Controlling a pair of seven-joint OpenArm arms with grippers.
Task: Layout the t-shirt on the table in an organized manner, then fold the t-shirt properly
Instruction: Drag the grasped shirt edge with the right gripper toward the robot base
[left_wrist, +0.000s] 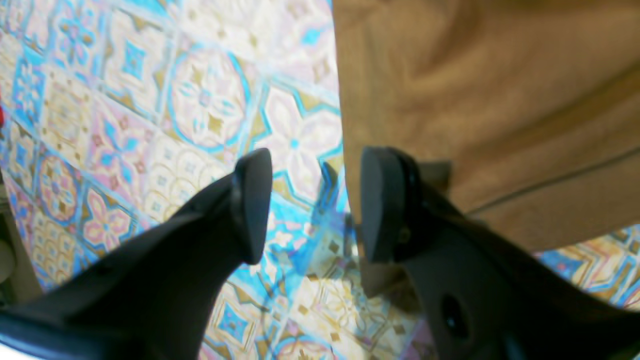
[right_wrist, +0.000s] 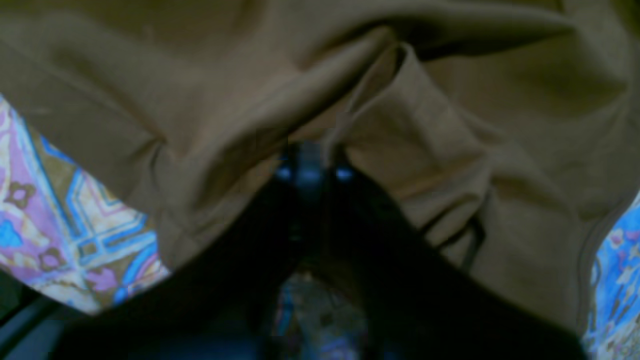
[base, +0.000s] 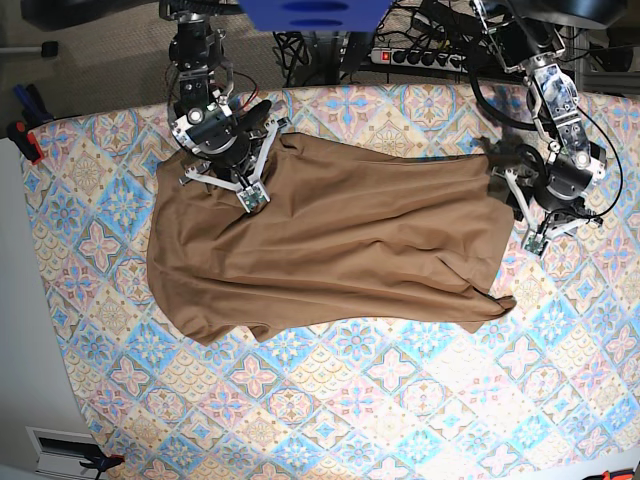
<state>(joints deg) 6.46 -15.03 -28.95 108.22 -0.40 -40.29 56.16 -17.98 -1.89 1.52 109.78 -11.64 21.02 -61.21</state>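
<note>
Tan t-shirt (base: 330, 240) lay spread, wrinkled, on the tiled worktop (base: 400, 400). Left gripper (left_wrist: 312, 205): fingers (left_wrist: 252, 200) parted, empty, at the shirt's edge. Right gripper (right_wrist: 310, 165): fingers pinched on bunched t-shirt cloth.

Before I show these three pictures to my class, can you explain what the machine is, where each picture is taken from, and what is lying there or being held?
It is a robot with two arms. The overhead picture shows a tan-brown t-shirt spread on a patterned table. The other two come from cameras on the wrists. The left hand is open and empty, its fingers beside the shirt's edge. The right hand appears closed on a bunched fold of the shirt, though that picture is dark and blurred.
</note>
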